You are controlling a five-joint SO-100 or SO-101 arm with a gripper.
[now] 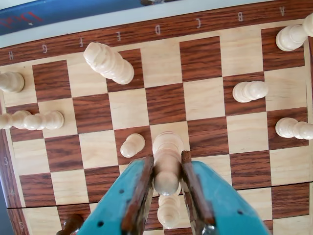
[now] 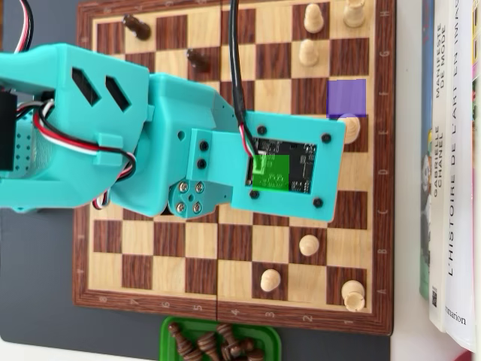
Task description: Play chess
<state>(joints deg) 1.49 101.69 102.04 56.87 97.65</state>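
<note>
The end effector (image 1: 167, 188) has its two fingers closed narrow on a white piece (image 1: 167, 164), one finger on each side of it, as the wrist view shows. The piece is held in the air above the board (image 1: 205, 58), near the middle of the wrist view. Just behind it, under the end effector, is another white piece (image 1: 168, 211). A small pawn (image 1: 132, 145) stands just to the left of the held piece. Farther up and to the left is a tall white piece (image 1: 108, 62), and more white pieces stand far left (image 1: 32, 120) and far right (image 1: 249, 91). In the overhead view the blue arm (image 2: 150, 143) covers the middle of the board (image 2: 385, 188), so the end effector is hidden there. A purple square (image 2: 346, 98) shows near the arm's tip. Two dark pieces (image 2: 136, 26) stand far from it at the top left. Below the board, dark pieces lie in a green tray (image 2: 169, 331). Books (image 2: 451, 165) lie on the table to the right
</note>
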